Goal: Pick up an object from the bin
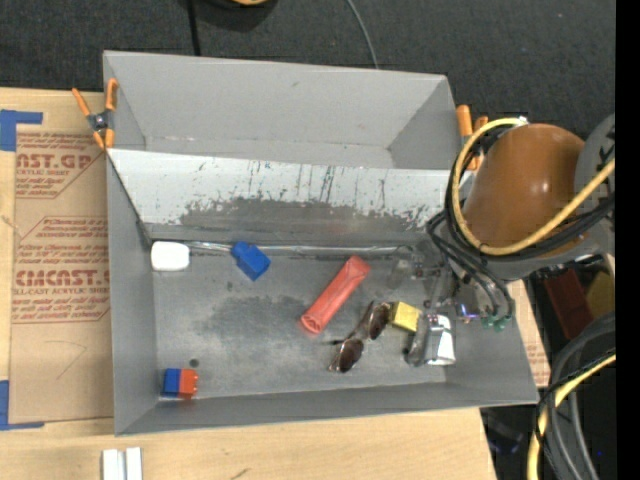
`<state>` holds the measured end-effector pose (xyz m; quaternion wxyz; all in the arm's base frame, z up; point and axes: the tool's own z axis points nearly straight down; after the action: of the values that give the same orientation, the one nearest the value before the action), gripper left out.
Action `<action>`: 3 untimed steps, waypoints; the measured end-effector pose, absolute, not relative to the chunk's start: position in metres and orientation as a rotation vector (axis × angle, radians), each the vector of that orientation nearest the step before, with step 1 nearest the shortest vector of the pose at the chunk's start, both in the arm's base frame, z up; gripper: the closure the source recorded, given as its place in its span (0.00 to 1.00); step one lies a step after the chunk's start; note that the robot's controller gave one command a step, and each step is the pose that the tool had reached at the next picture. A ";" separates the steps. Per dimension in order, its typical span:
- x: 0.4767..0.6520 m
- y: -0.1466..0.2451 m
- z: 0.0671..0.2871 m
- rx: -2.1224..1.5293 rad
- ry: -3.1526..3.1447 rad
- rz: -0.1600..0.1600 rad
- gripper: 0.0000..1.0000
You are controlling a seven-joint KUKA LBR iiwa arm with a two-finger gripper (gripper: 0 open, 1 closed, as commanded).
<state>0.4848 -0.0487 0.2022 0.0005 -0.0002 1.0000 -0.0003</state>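
Note:
My gripper is low in the bin's right front corner, hanging under the orange-brown dome of the wrist. A small yellow block lies right beside it on the left, touching it or nearly so. Brown sunglasses lie just left of the yellow block on the bin floor. A salmon-red tube lies slanted further left, near the middle of the floor. Nothing shows as held.
A blue block and a white block sit along the back wall's foot at the left. A small blue and orange block lies in the front left corner. The arm and its cables crowd the bin's right wall.

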 end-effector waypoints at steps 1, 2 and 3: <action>0.485 -0.049 0.202 -0.001 3.141 -0.001 0.00; 0.485 -0.049 0.202 -0.002 3.140 -0.001 0.00; 0.488 -0.048 0.188 -0.044 3.129 -0.003 0.00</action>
<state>0.4883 -0.0485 0.1881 0.0060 -0.0140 0.9999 -0.0010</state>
